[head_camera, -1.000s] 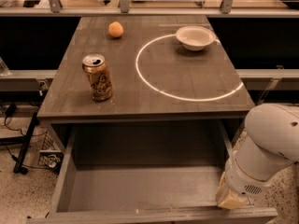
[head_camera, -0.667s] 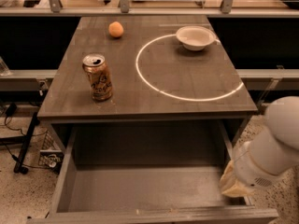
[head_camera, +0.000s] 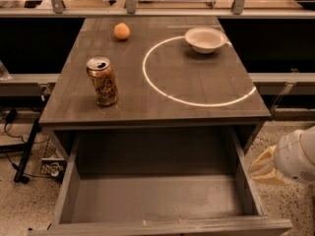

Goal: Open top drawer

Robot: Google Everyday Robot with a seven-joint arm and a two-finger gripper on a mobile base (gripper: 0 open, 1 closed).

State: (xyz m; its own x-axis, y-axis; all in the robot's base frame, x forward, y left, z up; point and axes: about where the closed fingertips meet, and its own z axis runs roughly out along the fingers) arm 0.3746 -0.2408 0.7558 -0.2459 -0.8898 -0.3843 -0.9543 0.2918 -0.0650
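- A gold-and-brown drink can (head_camera: pixel 102 81) stands upright on the left of the grey wooden bench (head_camera: pixel 69 102).
- A small orange ball (head_camera: pixel 121 31) lies behind it.
- The top drawer (head_camera: pixel 157 198), a deep grey box, sits pulled far out below the bench.
- A white bowl (head_camera: pixel 205 39) touches a white ring (head_camera: pixel 145 73).
- The cream gripper (head_camera: pixel 263 167) hangs just right of the drawer's side; it is shut.

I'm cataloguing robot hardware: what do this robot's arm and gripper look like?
The arm ends in a smooth, rounded white housing; the gripper, at the right edge beside the open top drawer, is pale cream-tan. No cables or markings show.
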